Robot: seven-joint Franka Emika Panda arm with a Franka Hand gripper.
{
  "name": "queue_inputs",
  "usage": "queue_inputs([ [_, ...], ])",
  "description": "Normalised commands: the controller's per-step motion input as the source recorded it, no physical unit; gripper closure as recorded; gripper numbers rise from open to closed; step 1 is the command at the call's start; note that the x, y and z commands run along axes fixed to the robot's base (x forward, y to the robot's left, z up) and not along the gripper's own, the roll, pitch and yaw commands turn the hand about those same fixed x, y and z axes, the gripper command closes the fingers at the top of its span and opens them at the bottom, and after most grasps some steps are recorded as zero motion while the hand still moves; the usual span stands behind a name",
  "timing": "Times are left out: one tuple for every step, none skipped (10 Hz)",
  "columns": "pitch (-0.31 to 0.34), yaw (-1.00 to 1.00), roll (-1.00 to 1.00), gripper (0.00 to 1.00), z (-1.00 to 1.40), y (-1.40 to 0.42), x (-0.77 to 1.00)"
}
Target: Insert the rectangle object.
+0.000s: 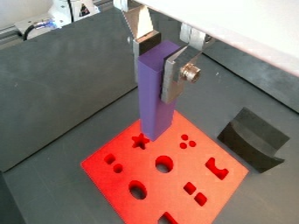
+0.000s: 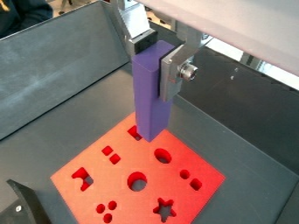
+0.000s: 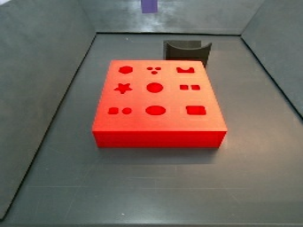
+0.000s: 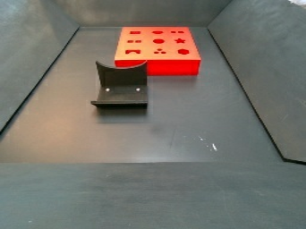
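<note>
The rectangle object (image 1: 156, 101) is a long purple-blue bar. My gripper (image 1: 160, 59) is shut on its upper end and holds it upright, well above the floor. In both wrist views the bar hangs over the red block (image 1: 163, 171) with shaped holes; its lower end shows over the block's edge near a small hole (image 2: 135, 133). The gripper (image 2: 156, 57) and bar (image 2: 152, 96) show the same way there. In a side view only the bar's lower tip (image 3: 149, 4) shows, high above the red block (image 3: 154, 102). The gripper is out of the side view that shows the block far back (image 4: 158, 49).
A dark grey curved holder (image 3: 187, 50) stands on the floor beside the red block; it also shows in the side view from the opposite end (image 4: 120, 87) and in a wrist view (image 1: 254, 138). Grey walls (image 3: 53, 80) enclose the floor.
</note>
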Motion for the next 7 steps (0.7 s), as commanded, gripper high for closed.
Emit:
queue_inputs([
  [0.000,0.00,0.00,1.00,-0.23,0.00,0.10],
  [0.000,0.05,0.03,1.00,-0.46,-0.09,0.40],
  [0.000,-0.07,0.09,1.00,-0.47,-0.34,0.71],
  [-0.031,-0.56,0.00,1.00,-0.35,-0.22,0.49],
  [0.000,-0.39,0.00,1.00,-0.46,-0.15,0.73],
  [0.086,0.20,0.07,1.00,-0.44,-0.06,0.97],
  [0.081,0.35,0.04,1.00,-0.41,-0.04,0.85],
])
